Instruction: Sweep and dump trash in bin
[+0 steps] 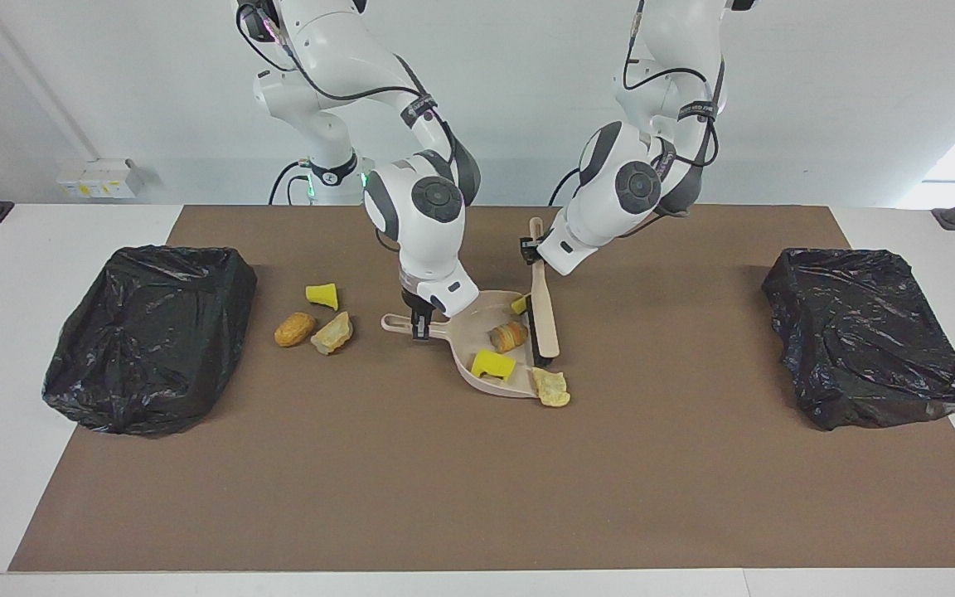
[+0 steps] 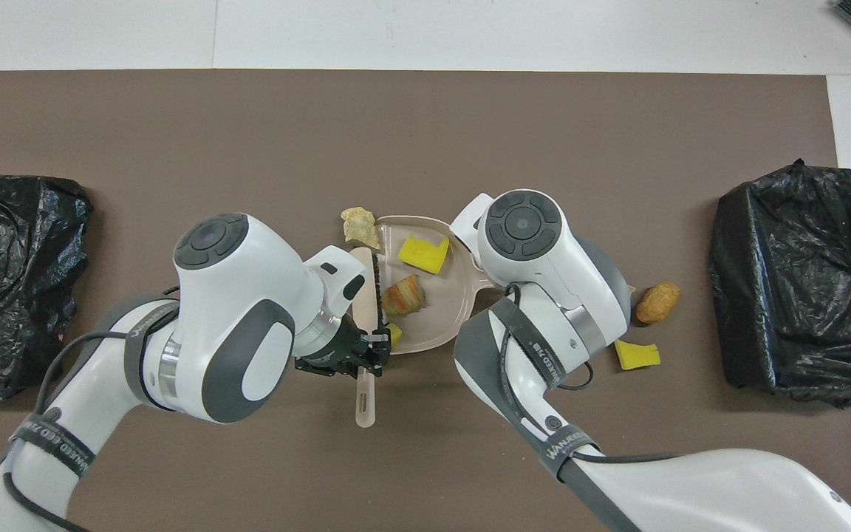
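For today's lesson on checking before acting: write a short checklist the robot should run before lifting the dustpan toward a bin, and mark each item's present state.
1. Right gripper shut on dustpan handle: ok.
2. Left gripper shut on brush: ok.
3. Yellow chunk and croissant lump inside pan: ok.
4. Pale chunk fully inside: not ok, it sits at the pan's lip.
5. Three bits beside the pan's handle collected: not ok.
6. Brush clear of pan: not ok.
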